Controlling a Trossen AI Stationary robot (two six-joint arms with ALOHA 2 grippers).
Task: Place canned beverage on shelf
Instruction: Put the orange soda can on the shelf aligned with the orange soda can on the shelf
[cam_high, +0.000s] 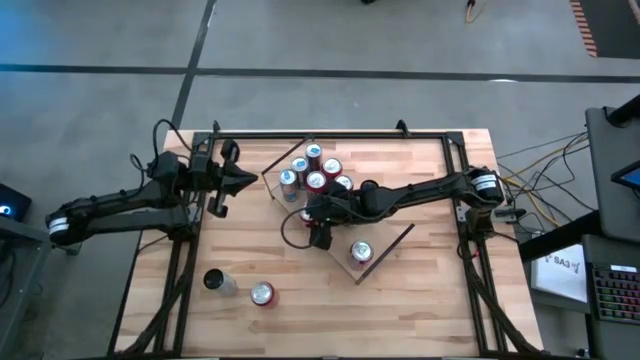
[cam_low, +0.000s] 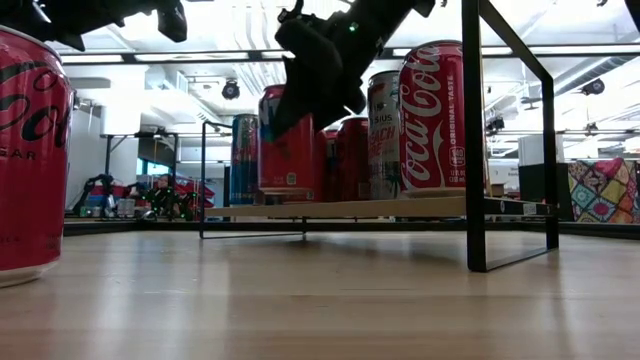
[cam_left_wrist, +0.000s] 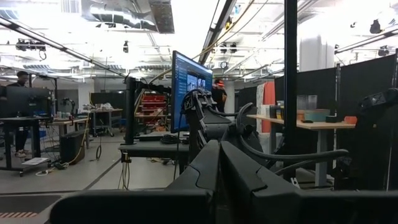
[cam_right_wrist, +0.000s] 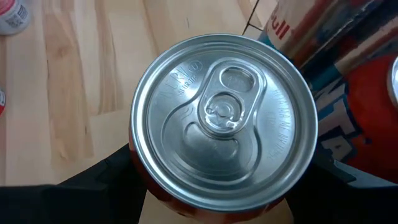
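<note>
One red can (cam_right_wrist: 224, 118) sits upright between the spread fingers of the right tool (cam_high: 318, 222), which grips its sides at the near edge of the shelf (cam_high: 395, 240), just beside the cluster of cans (cam_high: 315, 172) already standing there. Two more cans (cam_high: 240, 288) lie well apart on the desk (cam_high: 420, 300). The left tool (cam_high: 240, 180) hangs shut and empty over the desk's left edge.

Right gripper (cam_high: 308, 215) covers the red can (cam_right_wrist: 224, 118) in the high view; its label is unreadable, only the lid shows at the wrist. Near can (cam_low: 30, 150) is cut off by the low view's edge. Shelf (cam_low: 340, 208) cans overlap, rear ones mostly hidden. Left gripper (cam_left_wrist: 217, 180) fingertips are in view, closed together.
</note>
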